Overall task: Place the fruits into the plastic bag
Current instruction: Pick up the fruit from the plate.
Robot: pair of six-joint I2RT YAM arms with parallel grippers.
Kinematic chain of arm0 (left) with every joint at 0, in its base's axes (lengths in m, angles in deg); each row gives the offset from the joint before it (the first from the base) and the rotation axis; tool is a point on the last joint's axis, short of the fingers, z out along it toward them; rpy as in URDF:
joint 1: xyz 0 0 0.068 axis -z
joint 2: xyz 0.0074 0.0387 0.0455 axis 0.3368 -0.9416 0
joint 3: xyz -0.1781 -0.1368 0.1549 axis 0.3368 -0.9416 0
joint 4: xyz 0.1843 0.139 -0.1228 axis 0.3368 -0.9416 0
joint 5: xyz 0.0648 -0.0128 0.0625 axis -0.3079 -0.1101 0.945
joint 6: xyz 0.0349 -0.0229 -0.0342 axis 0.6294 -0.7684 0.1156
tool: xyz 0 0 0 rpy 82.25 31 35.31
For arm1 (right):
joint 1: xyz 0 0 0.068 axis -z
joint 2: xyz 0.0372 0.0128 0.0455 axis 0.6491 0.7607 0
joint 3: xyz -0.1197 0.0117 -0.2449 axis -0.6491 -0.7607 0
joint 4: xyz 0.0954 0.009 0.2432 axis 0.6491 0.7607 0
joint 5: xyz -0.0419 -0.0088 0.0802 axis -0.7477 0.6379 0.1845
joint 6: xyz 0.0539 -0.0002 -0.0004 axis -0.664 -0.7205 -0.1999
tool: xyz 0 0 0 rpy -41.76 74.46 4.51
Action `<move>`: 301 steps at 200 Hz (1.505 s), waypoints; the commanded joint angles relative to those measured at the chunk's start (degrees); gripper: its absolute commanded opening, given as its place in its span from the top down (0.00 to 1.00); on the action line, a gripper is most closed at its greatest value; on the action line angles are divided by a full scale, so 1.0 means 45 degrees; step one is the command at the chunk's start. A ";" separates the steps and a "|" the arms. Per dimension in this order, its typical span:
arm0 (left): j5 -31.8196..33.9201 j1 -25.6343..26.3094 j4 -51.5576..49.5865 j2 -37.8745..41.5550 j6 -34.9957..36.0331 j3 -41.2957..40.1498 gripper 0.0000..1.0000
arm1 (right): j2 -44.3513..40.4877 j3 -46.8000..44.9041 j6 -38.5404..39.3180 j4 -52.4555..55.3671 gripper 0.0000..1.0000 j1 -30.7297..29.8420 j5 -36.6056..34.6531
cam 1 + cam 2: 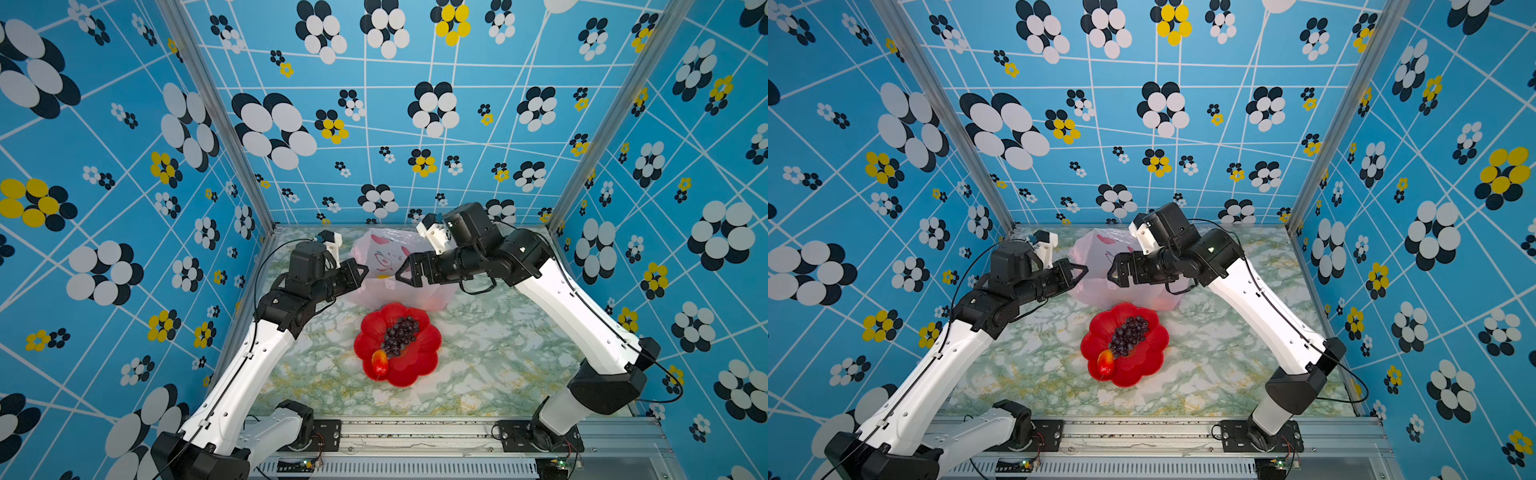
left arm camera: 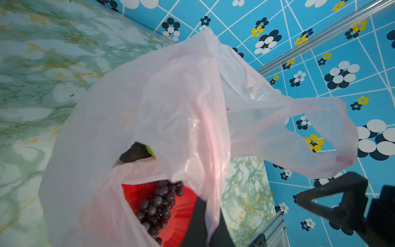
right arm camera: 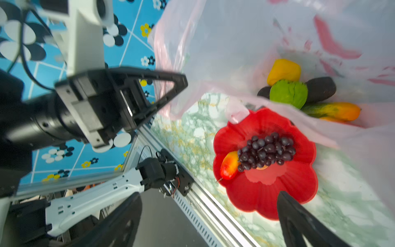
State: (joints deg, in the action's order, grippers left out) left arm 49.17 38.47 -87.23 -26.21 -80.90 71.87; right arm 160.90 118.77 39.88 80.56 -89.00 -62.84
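Observation:
The pale-pink plastic bag (image 1: 386, 249) (image 1: 1100, 257) stands at the back of the table. My left gripper (image 1: 360, 272) (image 2: 203, 222) is shut on the bag's near rim, holding the mouth up. My right gripper (image 1: 405, 276) (image 3: 209, 226) hangs open and holds nothing, just right of the mouth. Inside the bag (image 3: 235, 42) lie a yellow fruit (image 3: 283, 71), a green one (image 3: 288, 93), a dark avocado (image 3: 320, 88) and the mango (image 3: 339, 111). A grape bunch (image 1: 400, 336) (image 3: 265, 150) and a small red fruit (image 1: 379, 362) (image 3: 229, 165) rest on the red plate (image 1: 419, 361).
The flower-shaped plate (image 1: 1142, 365) sits mid-table, just in front of the bag and touching its lower edge. Blue patterned walls close the left, back and right sides. A metal rail (image 1: 415, 432) with both arm bases runs along the front edge.

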 commanded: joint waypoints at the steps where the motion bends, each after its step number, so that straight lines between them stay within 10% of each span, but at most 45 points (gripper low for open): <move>1: 0.0057 0.0034 0.0103 0.0308 -0.0117 -0.0121 1.00 | -0.0560 -0.1448 0.0020 0.0832 0.01 -0.0893 0.0160; 66: 0.0324 0.0263 -0.0149 0.0456 -0.0122 -0.0238 1.00 | -0.0078 -0.6178 -0.2594 -0.2200 0.17 -0.2014 0.1135; 170: 0.0943 0.0653 -0.0783 0.0573 -0.0196 -0.0111 1.00 | 0.3096 -0.5487 -0.4230 -0.3032 0.33 -0.2054 0.3499; 301: 0.1116 0.0864 -0.0701 0.0969 -0.0284 -0.0595 1.00 | 0.5569 -0.4514 -0.3528 -0.2540 0.40 -0.2200 0.2238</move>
State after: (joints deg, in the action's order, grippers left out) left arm 53.73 41.96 -90.31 -22.56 -81.89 69.92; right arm 183.50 95.82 22.98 67.71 -98.21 -51.11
